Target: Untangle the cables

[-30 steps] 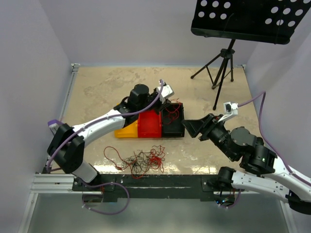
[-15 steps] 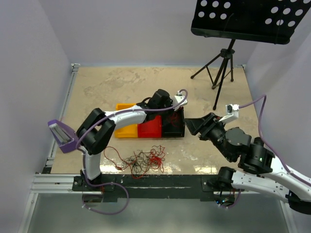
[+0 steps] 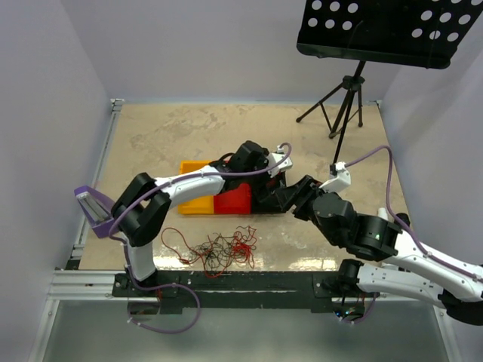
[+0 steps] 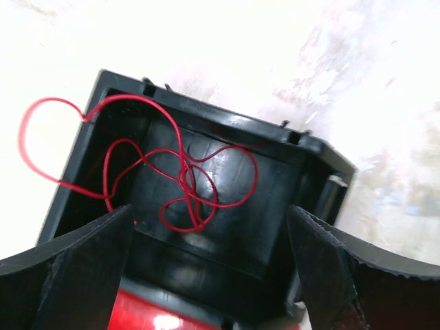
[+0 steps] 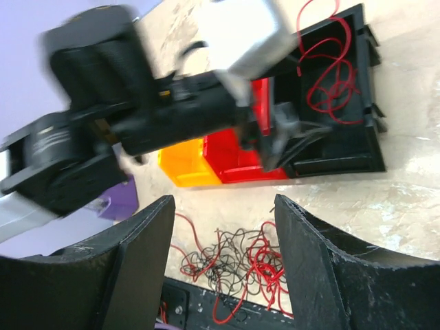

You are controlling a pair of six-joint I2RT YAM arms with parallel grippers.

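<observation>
At the near edge of the counter (image 3: 151, 143) lies the tangle of cables (image 3: 219, 253). Beyond, the right gripper (image 5: 223, 206) hangs apart, empty. Farther, the left gripper (image 4: 210, 213), apart, hovers over one red cable (image 4: 182, 172) in the black bin (image 4: 316, 148). Drop-off looks done; next calls for moving the right gripper to the red cable in the bin.

One red wire (image 4: 172, 182): thin, loose curly loops, lying in black bin (image 4: 275, 185) directly under left claw (image 4: 210, 223); one loop hangs over the bin wall. Red-and-black tangle (image 3: 219, 251): flat heap, well apart from that claw, toward the arm bases.
</observation>
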